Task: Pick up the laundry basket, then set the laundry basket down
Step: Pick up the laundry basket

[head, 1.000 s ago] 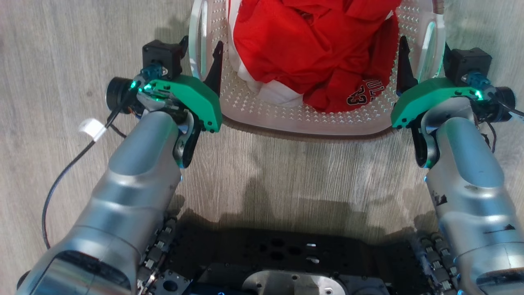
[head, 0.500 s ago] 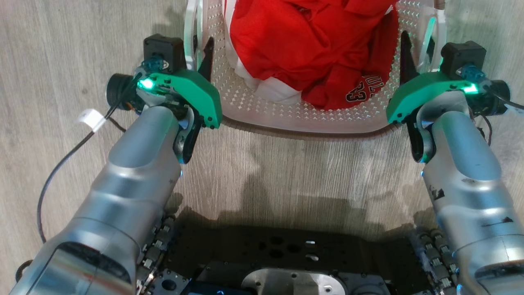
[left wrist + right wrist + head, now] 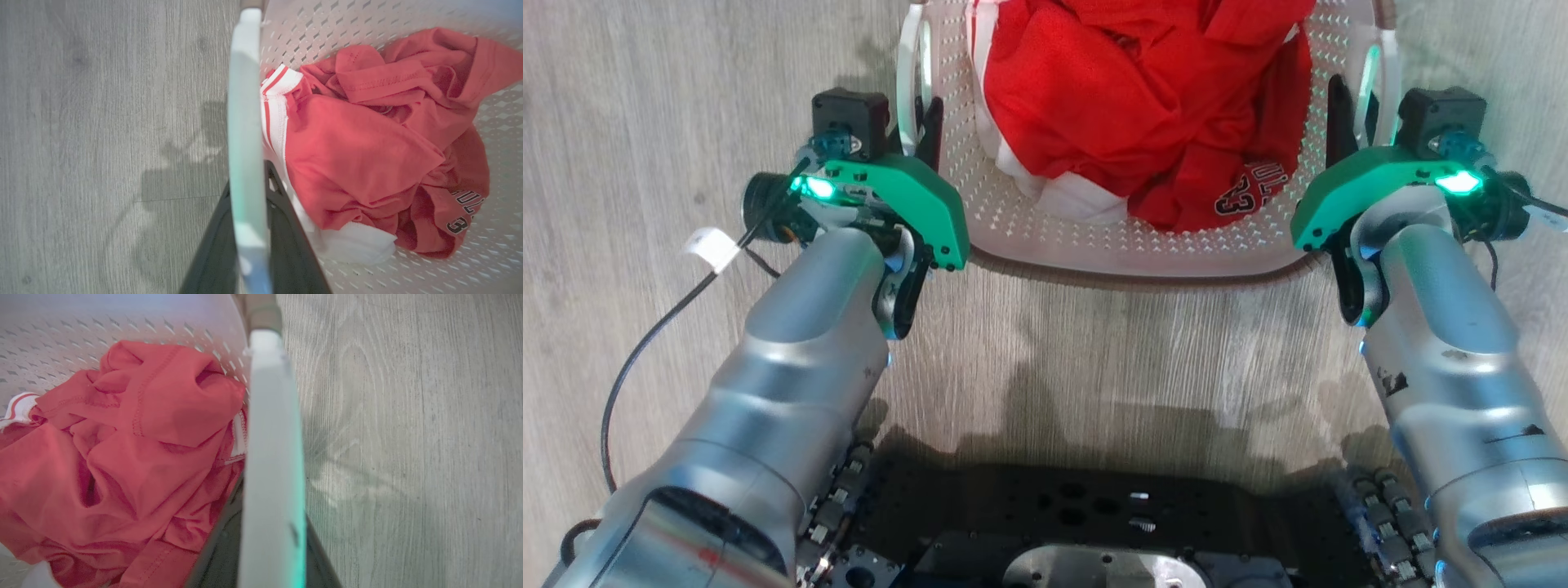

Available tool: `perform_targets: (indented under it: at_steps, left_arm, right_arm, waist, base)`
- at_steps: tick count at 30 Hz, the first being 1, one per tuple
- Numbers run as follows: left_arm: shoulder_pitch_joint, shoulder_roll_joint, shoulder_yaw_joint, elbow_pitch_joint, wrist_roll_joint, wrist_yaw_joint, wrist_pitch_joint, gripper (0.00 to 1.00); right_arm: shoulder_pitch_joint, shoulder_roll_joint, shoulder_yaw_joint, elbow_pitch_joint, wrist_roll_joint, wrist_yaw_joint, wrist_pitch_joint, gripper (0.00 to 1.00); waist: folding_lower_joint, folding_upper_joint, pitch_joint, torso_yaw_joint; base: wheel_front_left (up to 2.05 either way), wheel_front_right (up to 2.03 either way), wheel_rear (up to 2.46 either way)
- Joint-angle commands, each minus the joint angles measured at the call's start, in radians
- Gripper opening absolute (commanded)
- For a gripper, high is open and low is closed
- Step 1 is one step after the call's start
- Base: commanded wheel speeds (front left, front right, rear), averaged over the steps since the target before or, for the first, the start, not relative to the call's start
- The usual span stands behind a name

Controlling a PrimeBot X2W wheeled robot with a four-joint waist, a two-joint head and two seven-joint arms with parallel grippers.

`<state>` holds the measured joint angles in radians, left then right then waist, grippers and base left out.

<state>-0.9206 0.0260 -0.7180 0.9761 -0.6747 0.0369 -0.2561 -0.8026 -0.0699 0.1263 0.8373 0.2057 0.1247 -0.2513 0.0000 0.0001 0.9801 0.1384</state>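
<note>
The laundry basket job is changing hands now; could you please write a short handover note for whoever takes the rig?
Left gripper: closed around the left handle of the laundry basket.
Right gripper: closed around the right handle.
Basket: directly ahead on the wooden floor, red clothing inside.
Done: both handles gripped.
Left: lift, then set it down.

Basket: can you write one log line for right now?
step: grasp | left end effector: shut on left handle | right end effector: shut on right handle | basket: red shirt inside
</note>
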Motion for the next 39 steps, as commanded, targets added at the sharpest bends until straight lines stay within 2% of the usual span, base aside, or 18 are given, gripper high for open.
perform_targets:
  at_steps: [1, 9, 20, 29, 39]
  left_arm:
    - [0.03, 0.024, 0.006, -0.017, -0.007, 0.005, -0.006, 0.0]
    - [0.068, 0.024, -0.009, 0.003, -0.045, 0.01, -0.006, 0.0]
    - [0.148, 0.024, -0.033, 0.044, -0.085, 0.006, -0.006, 0.0]
    - [0.244, 0.024, -0.066, 0.114, -0.15, -0.011, -0.006, 0.0]
    - [0.309, 0.024, -0.14, 0.195, -0.235, -0.044, 0.023, 0.0]
  right_arm:
    - [0.041, 0.02, 0.038, 0.0, -0.001, 0.006, -0.011, 0.0]
    - [0.047, 0.02, 0.071, 0.063, 0.043, 0.006, -0.011, 0.0]
    - [0.058, 0.02, 0.163, 0.217, 0.131, 0.006, -0.011, 0.0]
    - [0.097, 0.02, 0.293, 0.34, 0.3, 0.006, 0.019, 0.0]
    - [0.163, 0.02, 0.417, 0.37, 0.443, 0.006, 0.094, 0.0]
  waist:
    - [0.0, -0.0001, -0.013, -0.001]
    - [0.0, -0.0001, -0.088, -0.009]
    - [0.0, -0.0001, -0.228, -0.021]
    - [0.0, -0.0001, -0.385, -0.033]
    - [0.0, -0.0001, -0.522, -0.049]
  base:
    - [0.0, 0.0, 0.0]
    - [0.0, 0.0, 0.0]
    - [0.0, 0.0, 0.0]
    - [0.0, 0.0, 0.0]
    - [0.0, 0.0, 0.0]
